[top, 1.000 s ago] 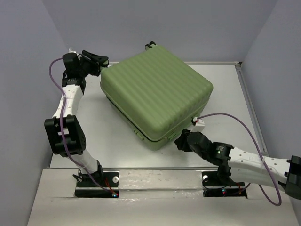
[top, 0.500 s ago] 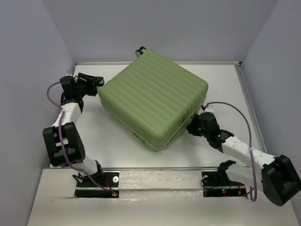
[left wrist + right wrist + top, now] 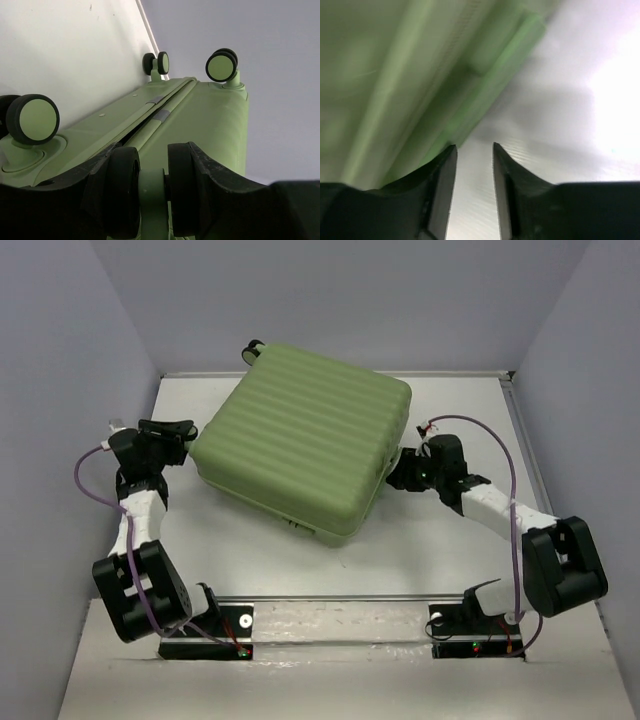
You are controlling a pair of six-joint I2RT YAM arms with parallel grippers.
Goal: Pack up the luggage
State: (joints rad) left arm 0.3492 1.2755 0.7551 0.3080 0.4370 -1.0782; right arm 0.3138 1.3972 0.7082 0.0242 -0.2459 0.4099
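The luggage (image 3: 300, 435) has swung left and back since a second ago. It lies flat on the table (image 3: 450, 540), ribbed shell up, long axis across, wheeled end left. My left wrist view shows the left gripper (image 3: 152, 172) pinching a wheel (image 3: 124, 192). The right gripper (image 3: 474, 150) is slightly parted and holds nothing, beside the luggage's edge.

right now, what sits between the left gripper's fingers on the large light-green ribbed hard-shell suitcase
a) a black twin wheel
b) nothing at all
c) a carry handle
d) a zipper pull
a: in the left wrist view the left gripper has one finger on each side of a black twin wheel at a corner of the light-green suitcase.
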